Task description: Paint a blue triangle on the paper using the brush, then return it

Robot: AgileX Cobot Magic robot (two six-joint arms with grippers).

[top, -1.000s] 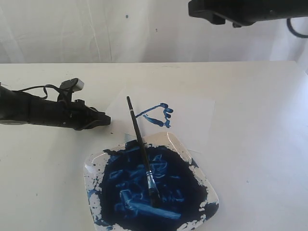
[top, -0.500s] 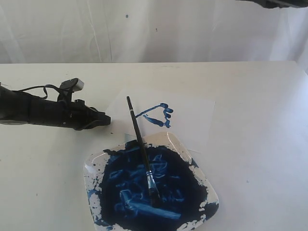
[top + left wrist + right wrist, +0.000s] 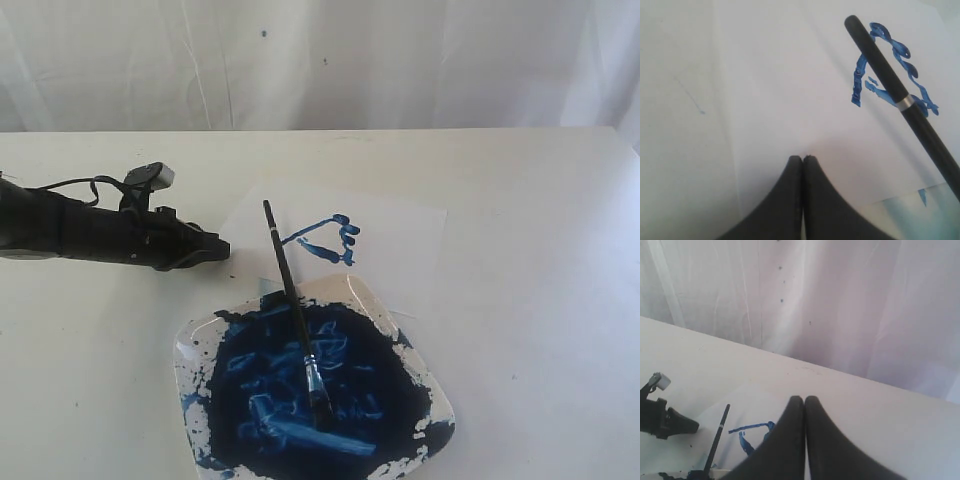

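Exterior view: brush (image 3: pixel 291 292) is free, neither pincer holds it. Its bristle end sits in the dark-blue paint (image 3: pixel 350 400) of the white square dish (image 3: pixel 186 346). The black handle slopes up over the dish's far rim and onto the paper (image 3: pixel 400 235), and the handle end stops just left of the blue triangle (image 3: pixel 322 248). You see the triangle as a small rough outline, blobby at its right corner, near the middle of the paper. The dish's far corner overlaps the paper's near edge; both lie on the white worktop (image 3: pixel 540 300).

Left pincer (image 3: pixel 222 250) lies low over the worktop at the paper's left side, tips aimed toward the brush handle but apart from it.

Left wrist view confirms: both fingers are pressed together with nothing between them, tips above the paper. You can't tell whether they touch the sheet. Same view shows the handle passing in front of the triangle's strokes, with the pale band (image 3: pixel 906 102) on it.

Right wrist view: right pincer (image 3: pixel 804 399) is also closed on nothing, fingers flush against each other. It sits high, with the white curtain (image 3: pixel 865 315) behind it and the paper, triangle and brush handle below, well apart.
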